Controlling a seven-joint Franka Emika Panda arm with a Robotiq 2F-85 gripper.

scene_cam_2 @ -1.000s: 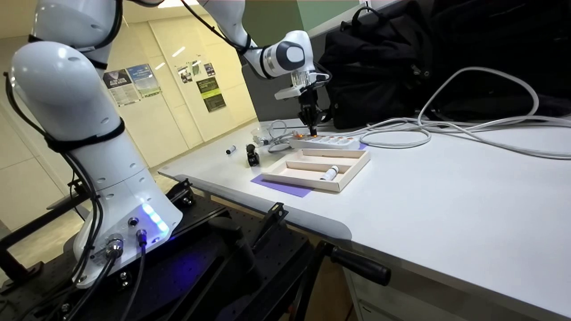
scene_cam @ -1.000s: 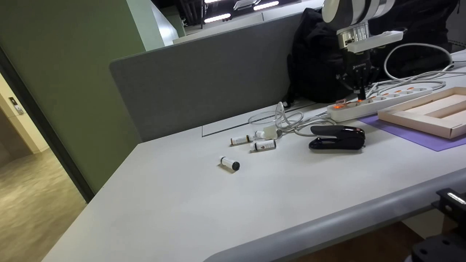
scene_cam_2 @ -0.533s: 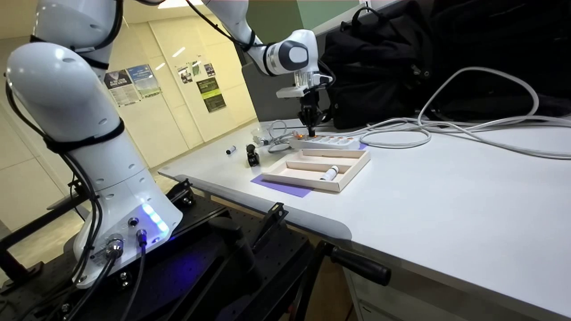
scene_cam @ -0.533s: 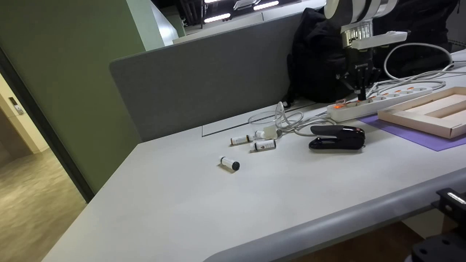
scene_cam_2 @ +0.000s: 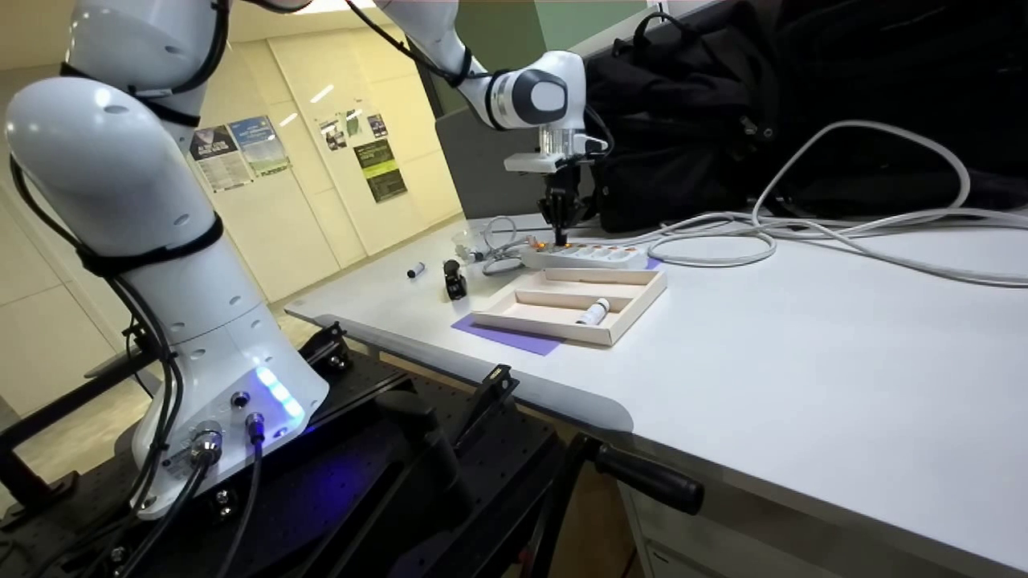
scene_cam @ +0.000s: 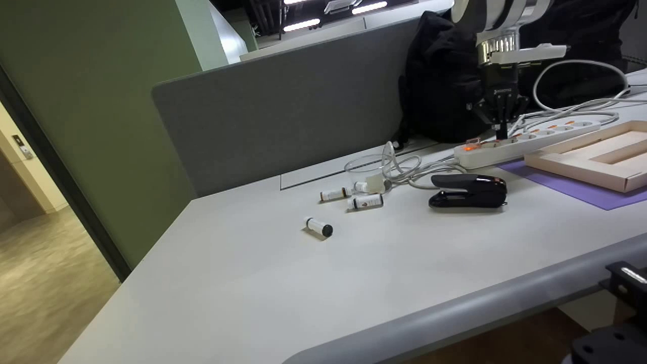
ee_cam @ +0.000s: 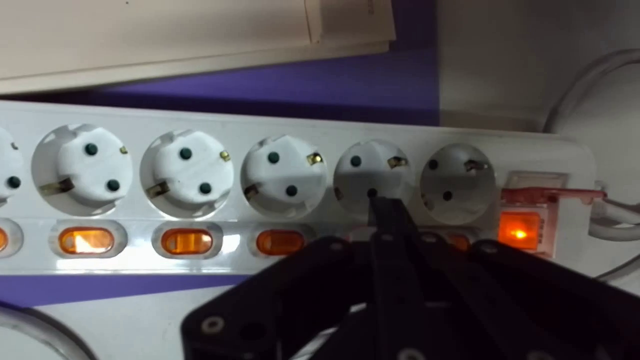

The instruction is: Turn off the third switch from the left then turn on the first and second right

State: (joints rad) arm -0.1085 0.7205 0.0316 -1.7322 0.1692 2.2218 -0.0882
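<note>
A white power strip [scene_cam: 520, 152] lies at the back of the table; it also shows in an exterior view [scene_cam_2: 574, 259] and in the wrist view [ee_cam: 135, 117]. It has a row of round sockets, each with a small orange switch, such as this unlit-looking switch [ee_cam: 280, 242]. A square main switch [ee_cam: 520, 231] at one end glows bright orange. My gripper [ee_cam: 392, 202] is shut and empty, pointing down over the strip in both exterior views [scene_cam: 501, 136] [scene_cam_2: 560, 239]. It hides one switch and partly covers the small switch [ee_cam: 459, 242] beside the main one. I cannot tell whether the fingertips touch.
A shallow wooden tray [scene_cam: 576, 164] on a purple sheet [scene_cam: 561, 187] lies close beside the strip. A black stapler [scene_cam: 470, 191] and several small bottles [scene_cam: 319, 227] lie on the table. Grey cables [scene_cam_2: 723, 258] and a black backpack [scene_cam_2: 666, 136] are behind.
My wrist has shifted right and become more upright, while the fingertips stay near the same spot. A bright orange glow at the fingertips in an exterior view has dimmed or become hidden.
</note>
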